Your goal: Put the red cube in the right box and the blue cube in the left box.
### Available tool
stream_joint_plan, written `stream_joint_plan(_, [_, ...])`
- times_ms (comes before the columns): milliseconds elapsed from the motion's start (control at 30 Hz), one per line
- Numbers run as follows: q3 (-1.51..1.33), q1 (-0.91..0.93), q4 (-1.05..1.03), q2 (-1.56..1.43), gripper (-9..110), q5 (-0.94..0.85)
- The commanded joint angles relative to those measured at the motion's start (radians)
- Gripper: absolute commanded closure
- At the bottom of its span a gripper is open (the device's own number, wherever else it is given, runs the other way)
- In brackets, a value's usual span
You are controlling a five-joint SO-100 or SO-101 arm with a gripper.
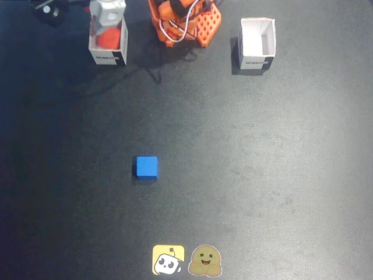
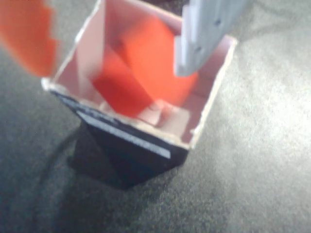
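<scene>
Wrist view: red cube (image 2: 141, 68) inside box (image 2: 131, 138), gripper (image 2: 116, 43) spread above.

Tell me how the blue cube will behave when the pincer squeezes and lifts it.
The blue cube looks solid with flat, plain faces, so it will probably stay stiff under a squeeze and not roll. It sits flat and alone on the dark table, so a nudge would likely slide it rather than tip it. Being small, it is probably light; its smooth faces might slip if gripped off-centre.

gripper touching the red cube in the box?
No. In the wrist view the gripper fingers are above the blurred red cube; no contact shows.
</scene>
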State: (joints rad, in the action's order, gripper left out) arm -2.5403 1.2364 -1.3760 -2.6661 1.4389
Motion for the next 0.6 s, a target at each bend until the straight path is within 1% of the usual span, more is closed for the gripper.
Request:
stream_joint_plan(0, [0.006, -0.002, 0.011, -0.011, 83, -0.011])
stream_joint_plan(133, [0.0, 0.0, 0.015, -0.015, 92, -0.015])
stream_joint_plan(300, [0.014, -0.021, 0.069, -0.006, 95, -0.046])
stream_joint_plan(567, [0.08, -0.175, 0.143, 0.075, 101, -0.052])
